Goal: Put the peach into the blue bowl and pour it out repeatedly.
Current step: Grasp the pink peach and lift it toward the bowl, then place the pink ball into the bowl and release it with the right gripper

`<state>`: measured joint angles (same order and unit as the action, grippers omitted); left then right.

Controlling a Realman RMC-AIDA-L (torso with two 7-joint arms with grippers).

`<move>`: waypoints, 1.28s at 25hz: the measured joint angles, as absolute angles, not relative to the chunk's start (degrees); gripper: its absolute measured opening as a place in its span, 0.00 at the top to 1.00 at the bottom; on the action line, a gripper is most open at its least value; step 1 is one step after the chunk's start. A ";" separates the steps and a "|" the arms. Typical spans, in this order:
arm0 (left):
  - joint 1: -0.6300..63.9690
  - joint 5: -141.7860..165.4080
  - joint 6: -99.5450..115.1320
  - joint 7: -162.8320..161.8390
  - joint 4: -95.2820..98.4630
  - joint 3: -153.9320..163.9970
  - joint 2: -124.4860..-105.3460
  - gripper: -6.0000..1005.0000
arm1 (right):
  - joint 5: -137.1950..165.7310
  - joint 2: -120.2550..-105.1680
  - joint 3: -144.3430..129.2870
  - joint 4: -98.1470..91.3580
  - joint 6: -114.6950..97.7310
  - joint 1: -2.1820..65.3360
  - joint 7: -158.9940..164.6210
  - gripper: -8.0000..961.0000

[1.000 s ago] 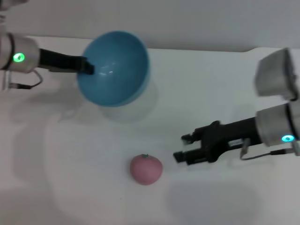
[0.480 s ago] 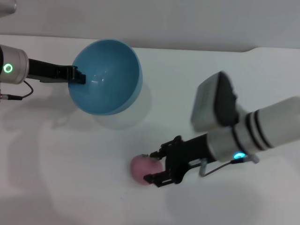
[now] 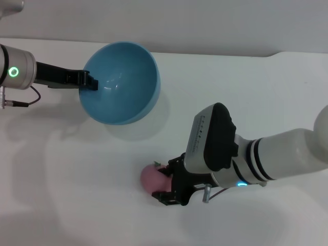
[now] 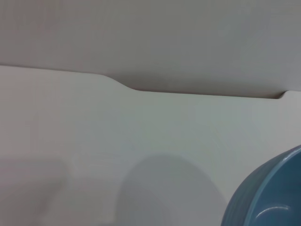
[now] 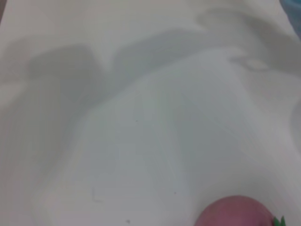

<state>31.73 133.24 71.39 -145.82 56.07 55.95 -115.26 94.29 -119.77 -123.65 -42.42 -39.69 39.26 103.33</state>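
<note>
The blue bowl (image 3: 120,84) hangs tilted above the table at the back left, its opening turned toward me and empty. My left gripper (image 3: 90,81) is shut on its left rim. A part of the bowl shows in the left wrist view (image 4: 270,197). The pink peach (image 3: 151,178) lies on the table at the front centre. My right gripper (image 3: 166,180) is open, with one finger on either side of the peach's right part. The peach also shows in the right wrist view (image 5: 235,213) with its green leaf mark.
The white table (image 3: 77,179) ends at a grey wall (image 3: 205,20) along the back, with a step in its edge at the back right. The bowl's shadow lies on the table beneath it.
My right arm has swung left and down to the peach, and its fingers now straddle it. The left arm has lowered the bowl slightly and keeps it tilted.
</note>
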 joint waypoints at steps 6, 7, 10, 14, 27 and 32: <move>32.15 133.32 71.46 -145.76 56.17 55.90 -115.27 0.99 | 94.27 -119.32 -121.34 -42.60 -40.77 38.31 103.33 0.48; 32.24 133.32 71.46 -145.73 56.17 55.90 -115.27 0.99 | 94.27 -119.30 -120.67 -42.72 -41.11 37.99 103.33 0.50; 32.56 133.34 71.46 -145.66 56.17 55.90 -115.26 0.99 | 94.27 -119.26 -117.16 -43.29 -42.96 36.72 103.24 0.56; 33.12 133.47 71.45 -145.44 56.17 55.94 -115.34 0.99 | 94.23 -119.00 -109.36 -44.77 -46.70 33.28 103.09 0.64; 39.75 137.40 70.03 -146.66 51.79 69.35 -117.81 0.99 | 94.32 -118.83 -71.07 -47.11 -67.15 19.15 90.95 0.86; 42.14 137.26 68.86 -149.63 50.07 77.44 -118.24 0.99 | 93.67 -118.58 -57.99 -50.01 -80.51 17.97 89.38 0.90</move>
<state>42.14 137.26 68.86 -149.63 50.07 77.44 -118.24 93.67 -118.58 -57.99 -50.01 -80.51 17.97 89.38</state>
